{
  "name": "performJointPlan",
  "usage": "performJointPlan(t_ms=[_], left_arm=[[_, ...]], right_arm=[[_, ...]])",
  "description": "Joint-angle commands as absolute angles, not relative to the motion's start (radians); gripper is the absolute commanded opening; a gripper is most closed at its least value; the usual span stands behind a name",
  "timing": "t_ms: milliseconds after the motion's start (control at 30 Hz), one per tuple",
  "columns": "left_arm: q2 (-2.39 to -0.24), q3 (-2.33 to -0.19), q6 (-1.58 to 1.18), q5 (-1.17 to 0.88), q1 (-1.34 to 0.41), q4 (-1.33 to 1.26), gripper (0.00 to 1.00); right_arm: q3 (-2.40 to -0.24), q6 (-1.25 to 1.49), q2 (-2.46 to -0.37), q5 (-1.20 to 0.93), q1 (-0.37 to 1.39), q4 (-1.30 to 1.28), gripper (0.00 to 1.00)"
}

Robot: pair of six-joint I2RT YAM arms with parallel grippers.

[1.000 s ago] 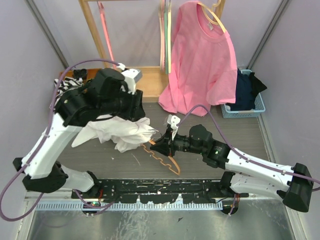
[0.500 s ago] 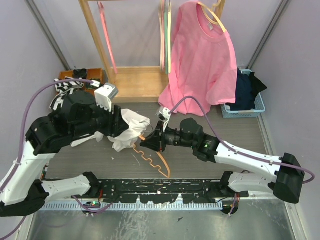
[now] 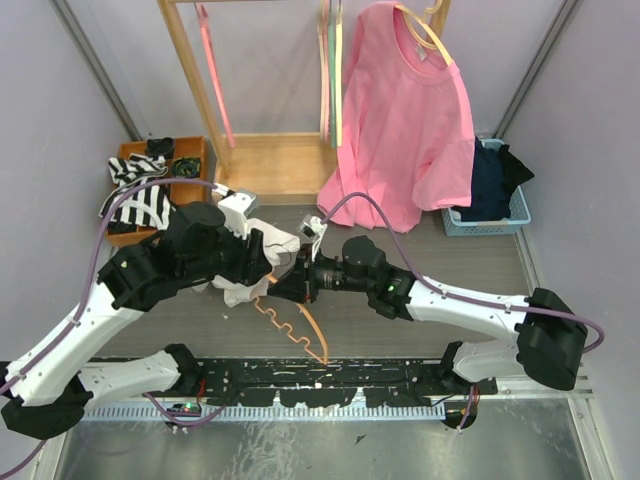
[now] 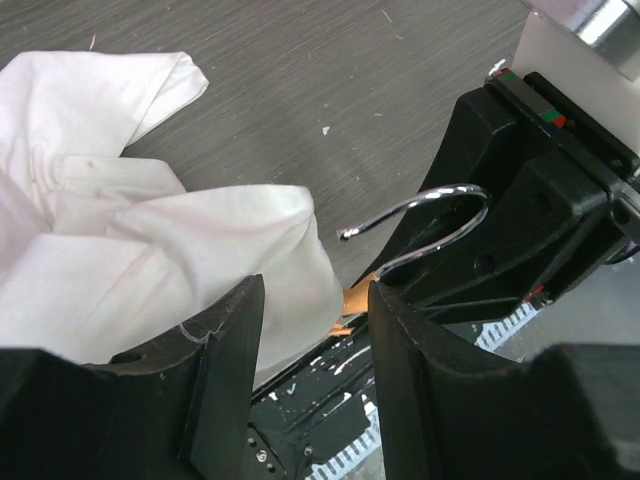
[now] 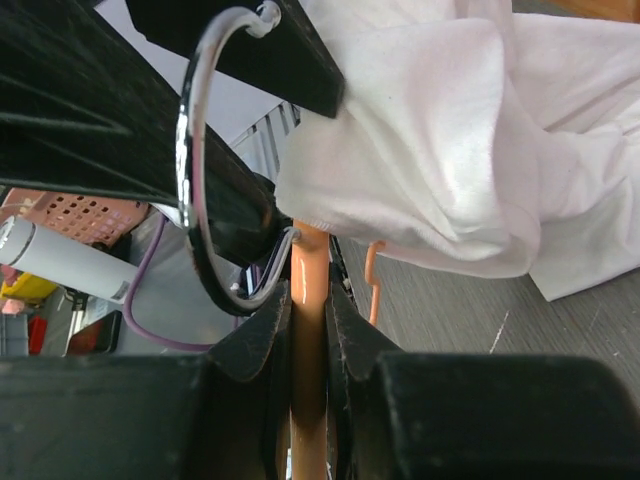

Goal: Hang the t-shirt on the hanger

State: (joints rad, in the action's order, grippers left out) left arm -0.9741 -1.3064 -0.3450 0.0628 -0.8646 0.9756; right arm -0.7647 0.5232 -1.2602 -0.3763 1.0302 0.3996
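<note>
Right hand tight around hanger

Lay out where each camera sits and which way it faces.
Top external: fixed above and behind the bases, facing down at the table; left arm and right arm both show, meeting at the white t-shirt and orange hanger.
Left wrist: on the left arm, facing the t-shirt and the hanger's hook past the open left gripper.
Right wrist: on the right arm, facing along the right gripper, shut on the hanger's neck.
Both wrist views share hook and t-shirt.
</note>
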Motion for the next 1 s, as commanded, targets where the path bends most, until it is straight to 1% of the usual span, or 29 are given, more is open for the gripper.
performJointPlan(t_ms=[0, 400, 700, 767, 900, 967], left_arm=[[-0.956, -1.237, -0.350, 0.080, -0.862, 0.884, 0.53], [-0.967, -1.158, -0.368, 0.034, -0.861, 0.830, 0.51], [-0.955, -1.031, -0.405, 0.046, -0.861, 0.771, 0.46], [-0.949, -1.017, -0.412, 0.051, -0.862, 0.762, 0.43], [-0.959, -1.015, -0.419, 0.079, -0.862, 0.768, 0.28], [-0.969, -1.020, -0.424, 0.093, -0.862, 0.776, 0.25]], right_arm=[[-0.792, 0.563, -1.266, -0.420, 1.035, 0.609, 0.01], [-0.789, 0.612, -1.325, -0.465, 1.019, 0.681, 0.01], [-0.750, 0.655, -1.368, -0.480, 1.004, 0.746, 0.01], [-0.751, 0.656, -1.370, -0.482, 1.004, 0.748, 0.01], [-0.764, 0.663, -1.373, -0.489, 0.999, 0.749, 0.01], [-0.774, 0.670, -1.376, -0.492, 0.996, 0.750, 0.01]])
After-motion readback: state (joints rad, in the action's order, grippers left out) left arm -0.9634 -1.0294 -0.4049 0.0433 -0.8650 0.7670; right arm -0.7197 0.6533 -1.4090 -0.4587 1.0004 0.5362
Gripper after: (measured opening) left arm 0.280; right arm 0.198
